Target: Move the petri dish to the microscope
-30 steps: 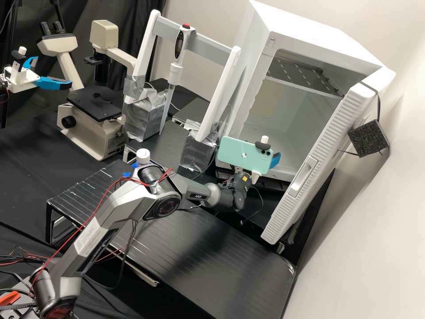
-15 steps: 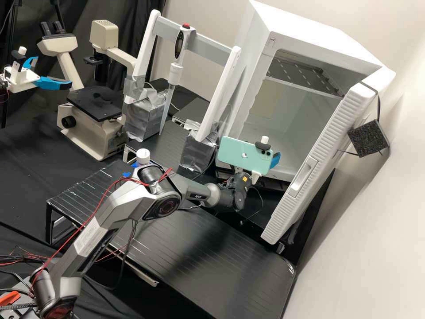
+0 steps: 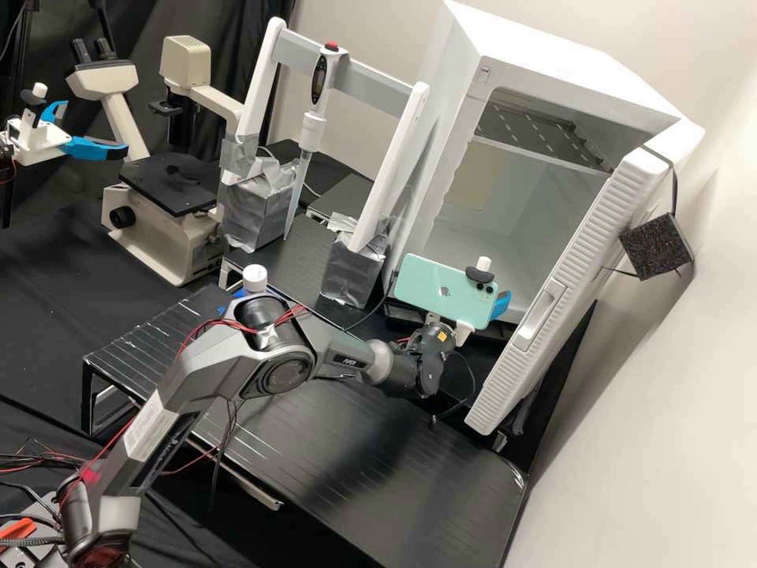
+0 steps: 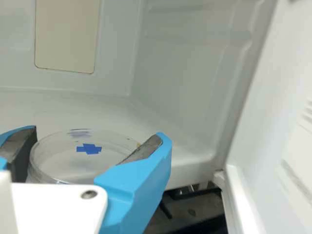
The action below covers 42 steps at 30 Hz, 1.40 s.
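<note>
Clear round petri dish with a blue tape cross (image 4: 63,163) is sitting clamped between the bright blue fingers (image 4: 139,175) of the white gripper (image 4: 100,132), at the mouth of the open white box-shaped cabinet (image 3: 568,67). Seen from high, the gripper is shifting toward between four and five o'clock, probably beginning the withdrawal. Toward ten o'clock the cream-and-black microscope (image 3: 162,237) is standing well apart, so the long carry is still remaining.
</note>
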{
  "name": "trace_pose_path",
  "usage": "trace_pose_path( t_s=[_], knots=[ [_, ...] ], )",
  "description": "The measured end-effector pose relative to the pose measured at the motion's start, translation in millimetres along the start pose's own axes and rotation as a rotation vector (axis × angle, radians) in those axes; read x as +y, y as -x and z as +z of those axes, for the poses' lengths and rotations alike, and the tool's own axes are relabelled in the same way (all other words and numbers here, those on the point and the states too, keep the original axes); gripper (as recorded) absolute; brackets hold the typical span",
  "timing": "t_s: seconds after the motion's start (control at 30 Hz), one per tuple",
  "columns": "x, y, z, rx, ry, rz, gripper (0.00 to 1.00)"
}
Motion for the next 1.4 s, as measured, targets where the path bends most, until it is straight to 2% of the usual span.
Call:
trace_pose_path(
  t_s=[0.13, 0.33, 0.67, 0.8, 1.0, 1.07, 1.17, 1.23, 1.4],
  knots=[
    [-0.6, 8, 2, -0.009, -0.010, -0.002, 0.00],
    [-1.5, 22, 2, 0.021, -0.030, 0.007, 0.00],
    [-7.6, 78, 3, 0.073, -0.106, 0.042, 0.00],
    [-8.8, 105, -3, 0.083, -0.121, 0.065, 0.00],
    [-10.7, 149, -28, 0.046, -0.122, 0.087, 0.00],
    [-11.1, 160, -40, 0.055, -0.111, 0.094, 0.00],
    [-16.8, 179, -63, 0.081, -0.089, 0.088, 0.00],
    [-18.6, 190, -78, 0.103, -0.062, 0.090, 0.00],
    [-28.3, 214, -113, 0.163, -0.028, 0.098, 0.00]
  ],
)
